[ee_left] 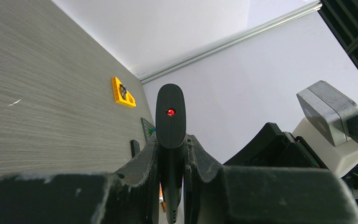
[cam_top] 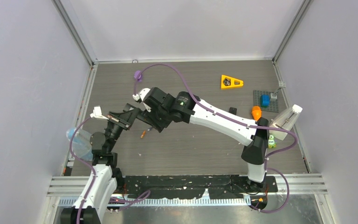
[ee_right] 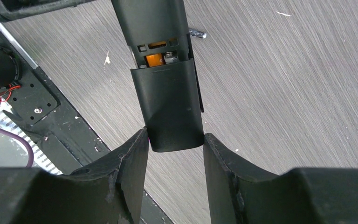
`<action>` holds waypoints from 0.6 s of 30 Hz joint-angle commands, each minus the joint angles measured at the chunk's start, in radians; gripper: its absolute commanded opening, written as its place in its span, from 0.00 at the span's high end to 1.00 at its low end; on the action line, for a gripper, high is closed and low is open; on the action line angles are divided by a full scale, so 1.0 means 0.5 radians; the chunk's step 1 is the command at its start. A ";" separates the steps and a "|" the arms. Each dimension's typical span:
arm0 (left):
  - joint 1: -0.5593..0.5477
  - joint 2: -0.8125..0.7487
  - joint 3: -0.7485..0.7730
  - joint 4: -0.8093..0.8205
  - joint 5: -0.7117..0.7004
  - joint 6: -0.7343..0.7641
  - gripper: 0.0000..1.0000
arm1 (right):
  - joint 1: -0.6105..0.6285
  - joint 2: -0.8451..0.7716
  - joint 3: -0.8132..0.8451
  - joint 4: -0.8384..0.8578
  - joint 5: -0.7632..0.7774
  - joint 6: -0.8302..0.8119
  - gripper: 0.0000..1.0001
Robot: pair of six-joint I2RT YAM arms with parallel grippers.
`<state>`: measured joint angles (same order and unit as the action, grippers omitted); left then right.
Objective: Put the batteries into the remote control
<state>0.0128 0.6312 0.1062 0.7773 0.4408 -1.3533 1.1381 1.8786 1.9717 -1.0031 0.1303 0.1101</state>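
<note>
Over the bench's (cam_top: 205, 144) left half, left gripper (ee_left: 172, 163) clamps the smooth black remote (ee_left: 170, 112); right gripper (ee_right: 175, 140) pinches its sliding cover (ee_right: 170, 107), orange cylindrical battery (ee_right: 154, 59) exposed.

A grey baseplate (cam_top: 258, 93) carries a blue block (cam_top: 265, 100), with an orange lump (cam_top: 256, 112) at its near left corner, a small black piece (cam_top: 233, 110) farther left, a yellow wedge (cam_top: 231, 82) left and farther back, and a green figure (cam_top: 271, 141) nearer.
</note>
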 commanded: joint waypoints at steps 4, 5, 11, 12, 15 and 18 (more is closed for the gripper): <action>-0.006 0.011 0.093 0.033 0.054 0.037 1.00 | 0.015 0.021 0.117 0.048 0.088 0.008 0.78; -0.007 0.008 0.090 0.029 0.056 0.037 1.00 | 0.016 0.023 0.120 0.046 0.091 0.007 0.78; -0.006 0.004 0.091 0.023 0.060 0.043 1.00 | 0.020 0.066 0.132 0.038 0.071 0.005 0.77; -0.007 0.002 0.094 0.024 0.060 0.044 1.00 | 0.024 0.070 0.138 0.036 0.067 0.001 0.78; -0.007 0.004 0.092 0.023 0.060 0.045 1.00 | 0.028 0.086 0.152 0.022 0.053 0.004 0.77; -0.007 -0.004 0.090 0.023 0.053 0.043 1.00 | 0.027 0.094 0.157 0.017 0.045 0.008 0.78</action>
<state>0.0128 0.6392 0.1101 0.7574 0.4572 -1.3487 1.1450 1.9289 1.9949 -1.0035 0.1532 0.1104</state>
